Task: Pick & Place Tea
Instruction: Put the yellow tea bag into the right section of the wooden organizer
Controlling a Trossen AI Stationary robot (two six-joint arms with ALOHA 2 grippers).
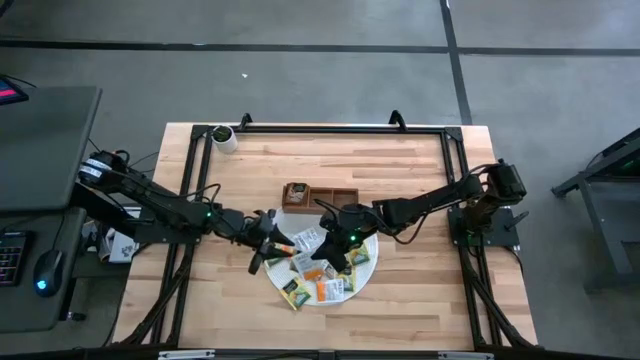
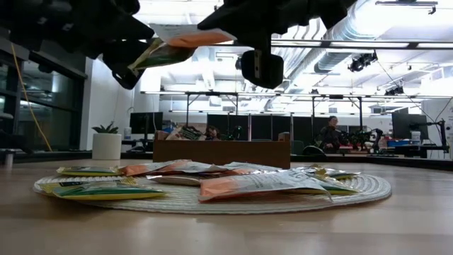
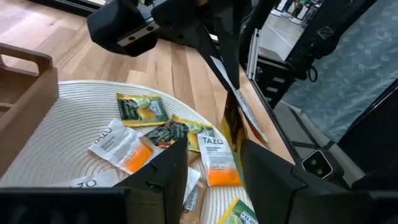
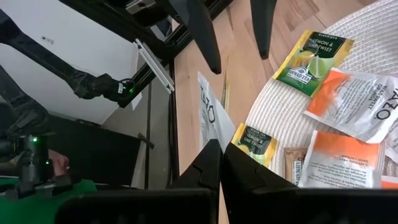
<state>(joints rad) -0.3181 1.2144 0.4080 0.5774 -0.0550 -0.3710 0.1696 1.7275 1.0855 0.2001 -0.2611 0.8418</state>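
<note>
Table (image 1: 400, 300): pale wood planks, smooth, satin finish. Round mat (image 3: 56, 118): white woven cord, ribbed, matt. Tea packets (image 4: 357, 102): thin printed paper or foil, lightly glossy, creased. Tray (image 1: 340, 192): brown wood, smooth, matt. Gripper fingers (image 3: 171, 171): black plastic, matt. Table frame (image 1: 330, 127): black metal rails.

Robotics lab — exposed ducts (image 2: 354, 32), monitor rows (image 2: 283, 127) behind

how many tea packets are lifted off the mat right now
2: a white packet and a yellow-green packet, both pinched in the right gripper's shut jaws above the mat's edge, between the left gripper's open jaws. Another could hide behind them.
</note>
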